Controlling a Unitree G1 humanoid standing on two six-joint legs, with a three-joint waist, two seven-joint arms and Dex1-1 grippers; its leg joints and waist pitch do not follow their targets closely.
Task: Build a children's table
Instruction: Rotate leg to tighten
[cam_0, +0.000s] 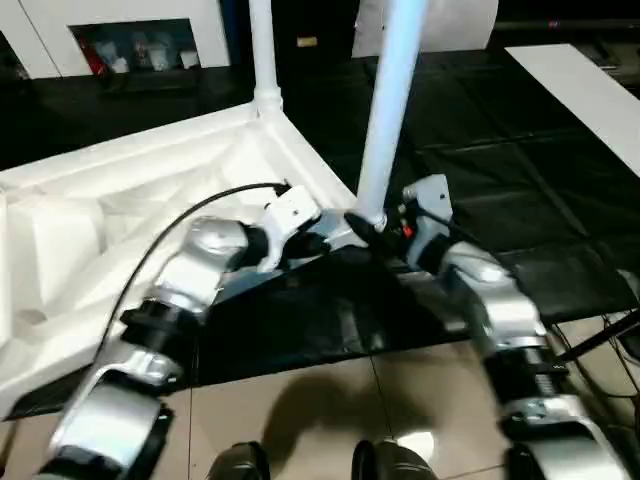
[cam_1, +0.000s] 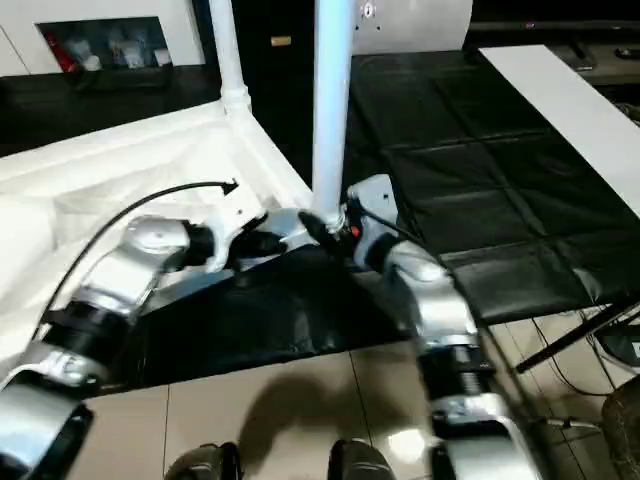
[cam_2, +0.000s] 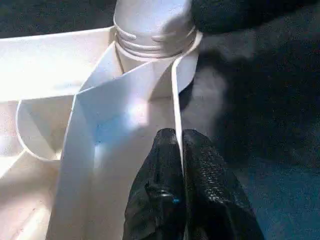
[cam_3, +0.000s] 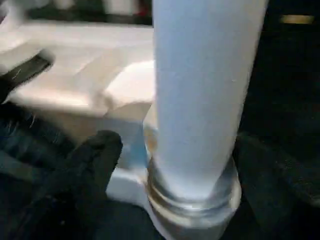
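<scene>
The white table top (cam_0: 120, 210) lies upside down on the black workbench (cam_0: 500, 180), ribbed underside up. One white leg (cam_0: 263, 60) stands in the far corner socket. A second leg (cam_0: 388, 110) stands upright in the near corner socket (cam_2: 150, 45). My left gripper (cam_2: 179, 145) is shut on the thin rim wall (cam_2: 176, 95) just short of that socket. My right gripper (cam_3: 192, 170) straddles the base of the near leg (cam_3: 200, 90), open, with a gap beside one finger (cam_3: 95, 155).
The workbench's front edge drops to a tiled floor (cam_0: 330, 400) near my feet. A long white board (cam_0: 590, 90) lies at the right of the bench. Shelves (cam_0: 140, 45) stand at the back left. Cables (cam_0: 600, 340) hang at the right.
</scene>
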